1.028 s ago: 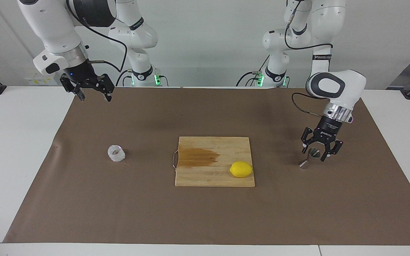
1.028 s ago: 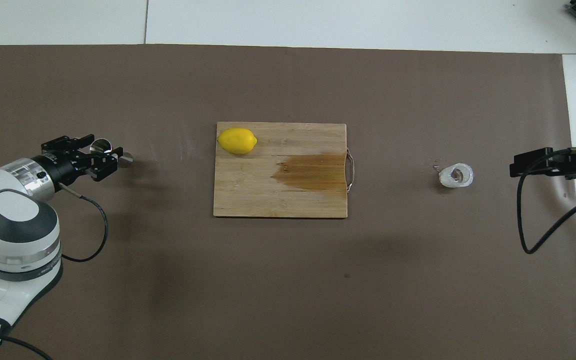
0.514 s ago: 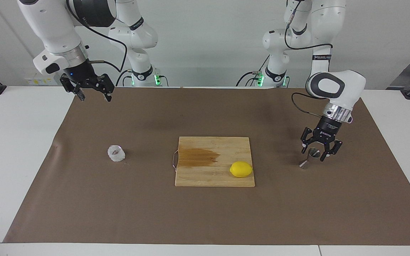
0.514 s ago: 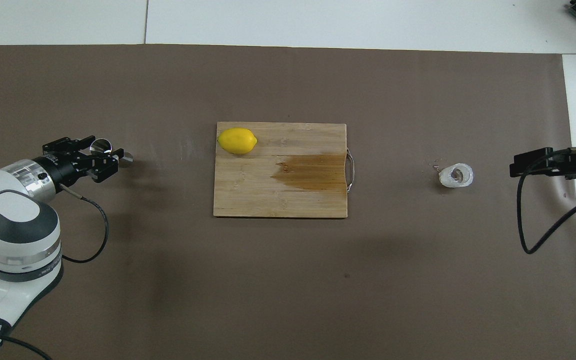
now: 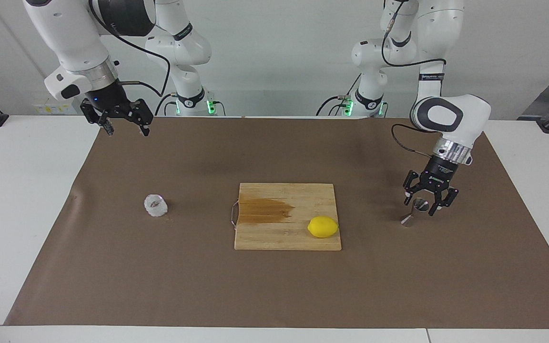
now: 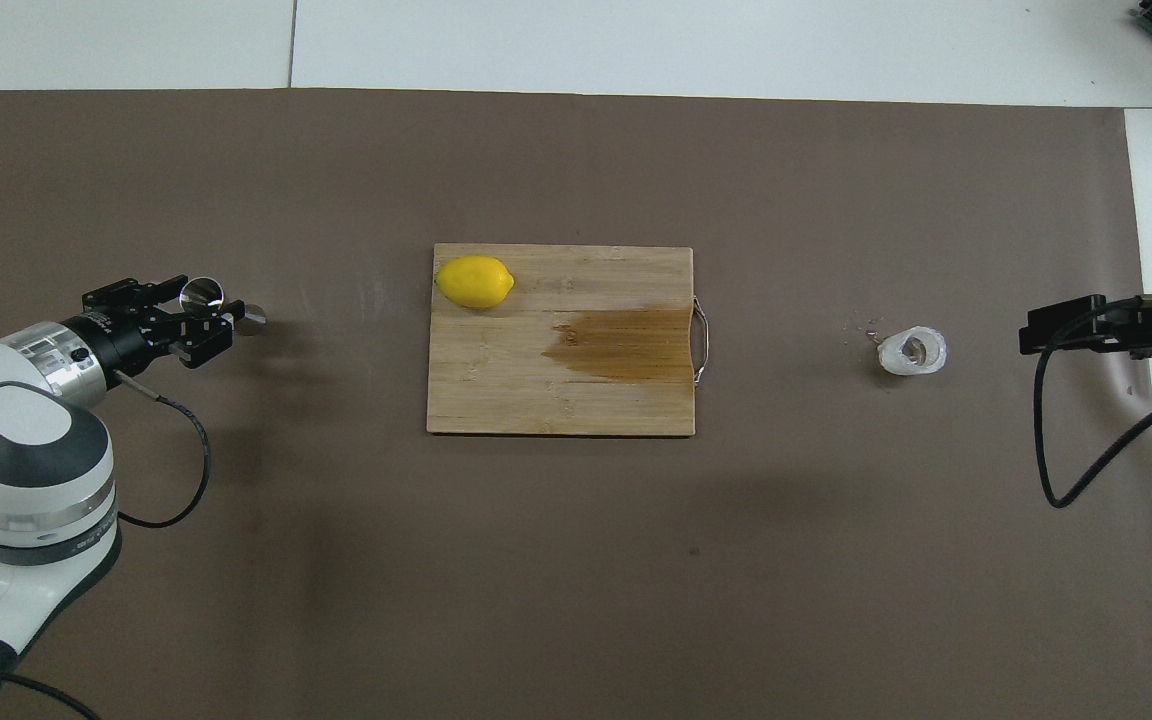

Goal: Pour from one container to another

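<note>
The small clear textured glass cup stands on the brown mat toward the right arm's end of the table; it also shows in the overhead view. A metal hourglass-shaped jigger stands toward the left arm's end, also in the overhead view. My left gripper is low and open, its fingers on either side of the jigger's top without closing on it; it shows in the overhead view too. My right gripper is open and empty, raised over the mat's edge by the robots, and waits.
A wooden cutting board with a dark wet stain lies mid-table, also in the overhead view. A lemon sits on the board's corner toward the left arm. Small specks lie on the mat beside the glass cup.
My left gripper has shifted very slightly back along its arm, still around the jigger's top. The right arm, the cup, the jigger and the lemon have not moved.
</note>
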Controlling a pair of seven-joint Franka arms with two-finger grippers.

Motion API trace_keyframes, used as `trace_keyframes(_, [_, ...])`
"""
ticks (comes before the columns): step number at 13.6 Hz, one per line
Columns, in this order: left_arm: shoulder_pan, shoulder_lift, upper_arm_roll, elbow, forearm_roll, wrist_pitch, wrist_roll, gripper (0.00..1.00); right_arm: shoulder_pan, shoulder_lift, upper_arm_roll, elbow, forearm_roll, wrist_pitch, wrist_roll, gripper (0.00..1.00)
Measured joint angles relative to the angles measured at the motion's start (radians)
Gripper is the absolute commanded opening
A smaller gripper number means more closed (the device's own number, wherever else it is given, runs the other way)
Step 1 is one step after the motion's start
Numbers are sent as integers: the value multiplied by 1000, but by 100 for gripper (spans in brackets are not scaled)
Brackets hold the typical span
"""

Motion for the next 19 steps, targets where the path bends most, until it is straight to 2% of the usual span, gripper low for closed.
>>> trace_keyframes(8, [12,0,-6,0,0,-18,4,79,0,0,0,0,0,0,0,100])
trace_keyframes(12, [12,0,-6,0,0,-19,4,59,0,0,0,0,0,0,0,100])
trace_keyframes(15, [12,0,-6,0,0,-19,4,50,0,0,0,0,0,0,0,100])
trace_keyframes(17, [12,0,-6,0,0,-19,4,38,0,0,0,0,0,0,0,100])
trace_keyframes(19, [12,0,-6,0,0,-19,4,36,0,0,0,0,0,0,0,100])
